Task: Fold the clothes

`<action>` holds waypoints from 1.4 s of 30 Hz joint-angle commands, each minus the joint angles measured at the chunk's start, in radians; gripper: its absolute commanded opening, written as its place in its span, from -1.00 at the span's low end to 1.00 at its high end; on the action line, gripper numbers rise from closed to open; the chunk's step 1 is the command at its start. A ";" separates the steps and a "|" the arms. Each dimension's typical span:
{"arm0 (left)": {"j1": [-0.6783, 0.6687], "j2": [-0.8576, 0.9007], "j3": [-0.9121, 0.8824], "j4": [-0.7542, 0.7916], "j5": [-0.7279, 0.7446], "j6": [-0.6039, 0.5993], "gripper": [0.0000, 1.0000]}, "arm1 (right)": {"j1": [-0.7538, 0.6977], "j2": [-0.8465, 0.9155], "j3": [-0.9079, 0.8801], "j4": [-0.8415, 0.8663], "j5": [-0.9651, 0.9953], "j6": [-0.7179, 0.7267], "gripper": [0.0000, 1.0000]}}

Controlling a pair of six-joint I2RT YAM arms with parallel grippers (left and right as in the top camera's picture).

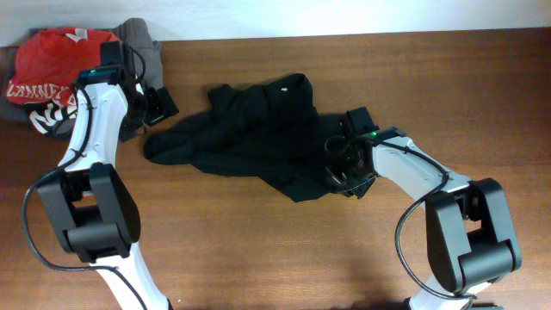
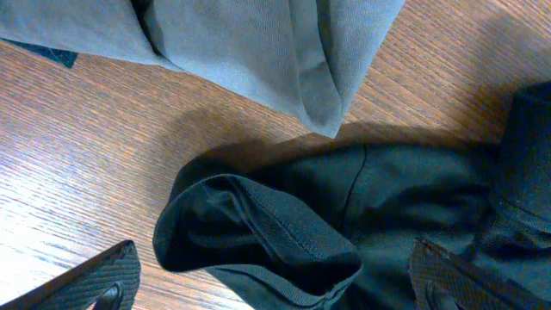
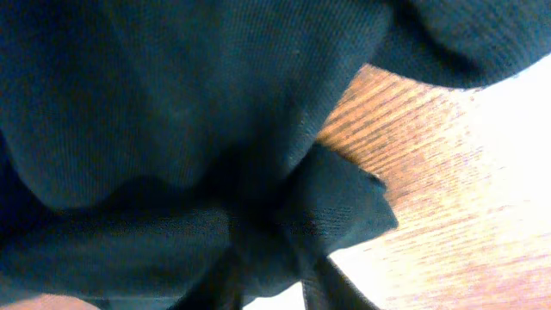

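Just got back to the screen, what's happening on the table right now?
The right gripper pinches the right-hand edge of the crumpled black fabric garment, which lies bunched and not yet folded on the wooden table. The left gripper hangs open at the garment's left end, beside the grey garment, holding nothing. The red shirt with white lettering sits untouched in the far left corner.
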 commanded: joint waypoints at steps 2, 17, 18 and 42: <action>0.004 0.009 0.014 0.002 -0.003 -0.014 0.98 | 0.005 0.008 -0.005 -0.005 0.032 0.006 -0.92; 0.004 0.009 0.014 -0.008 -0.003 -0.014 0.98 | 0.005 -0.207 -0.002 -0.209 0.162 0.005 -0.92; 0.004 0.009 0.014 -0.008 -0.003 -0.014 0.98 | 0.005 -0.227 -0.002 -0.233 0.162 0.005 -0.92; 0.004 0.009 0.014 -0.005 -0.003 -0.014 0.99 | 0.184 -0.370 -0.005 -0.739 0.114 0.123 -0.92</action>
